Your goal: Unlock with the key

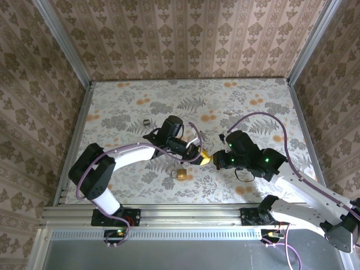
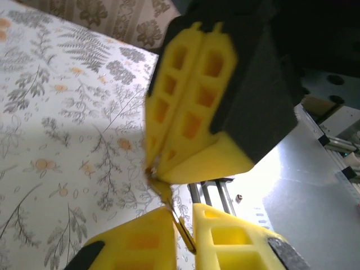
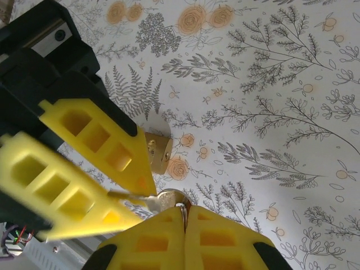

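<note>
The left gripper (image 2: 181, 219) is closing on the thin blade end of the key (image 3: 167, 198). The right gripper (image 3: 184, 214) pinches the key's round silver head. The two sets of yellow fingers meet tip to tip with the key held between them above the tabletop (image 1: 225, 185), about midway across its width and closer to its near edge than its far edge. The brass padlock (image 3: 158, 151) lies on the tabletop just left of them, nearer the near edge, apart from both grippers.
</note>
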Robot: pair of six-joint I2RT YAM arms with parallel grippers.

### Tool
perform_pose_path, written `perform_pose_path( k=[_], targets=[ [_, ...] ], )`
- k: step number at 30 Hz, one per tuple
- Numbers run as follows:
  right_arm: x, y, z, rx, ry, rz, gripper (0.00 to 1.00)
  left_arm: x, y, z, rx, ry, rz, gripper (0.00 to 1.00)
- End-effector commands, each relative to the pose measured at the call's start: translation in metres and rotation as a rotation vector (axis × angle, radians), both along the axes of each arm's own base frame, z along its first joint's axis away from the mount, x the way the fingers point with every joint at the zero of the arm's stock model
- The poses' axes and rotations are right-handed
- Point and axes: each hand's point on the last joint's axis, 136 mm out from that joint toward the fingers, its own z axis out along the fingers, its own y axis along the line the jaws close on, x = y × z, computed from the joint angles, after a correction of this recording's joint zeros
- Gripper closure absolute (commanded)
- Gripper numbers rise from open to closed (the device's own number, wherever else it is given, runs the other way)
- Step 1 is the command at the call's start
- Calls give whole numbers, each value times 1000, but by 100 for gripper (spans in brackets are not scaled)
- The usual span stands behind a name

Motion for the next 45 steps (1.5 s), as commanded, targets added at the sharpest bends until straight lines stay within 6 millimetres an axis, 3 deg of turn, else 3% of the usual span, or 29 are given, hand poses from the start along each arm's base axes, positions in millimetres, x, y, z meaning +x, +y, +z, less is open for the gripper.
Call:
perform_pose_path(
  k=[1,6,15,16,21,24,29,34,45],
  targets=[
    [-4,10,1,21,-5,46,100,-6,-5,15,-58,-28,-60,93],
    [-8,14,-3,31,3,70,100,-7,-4,15,-52,-21,-65,100],
    [-8,16,-8,21,-1,92,100,-11,-4,23,-66,-2,-91,100],
    [-8,15,-9,18,-5,91,95,-11,-4,24,-64,-4,-91,100],
    [-7,14,-1,46,-27,86,47,-14,0,21,-45,-21,-86,100],
    [-3,8,4,85,-23,55,33,-15,1,21,-43,-26,-83,100],
    [4,2,2,201,13,31,31,-15,2,20,-41,-24,-83,100],
    [0,14,4,328,3,103,31,-16,2,20,-36,-21,-85,100],
    [3,16,-7,386,18,105,52,-17,4,18,-17,-15,-86,100]
  ],
)
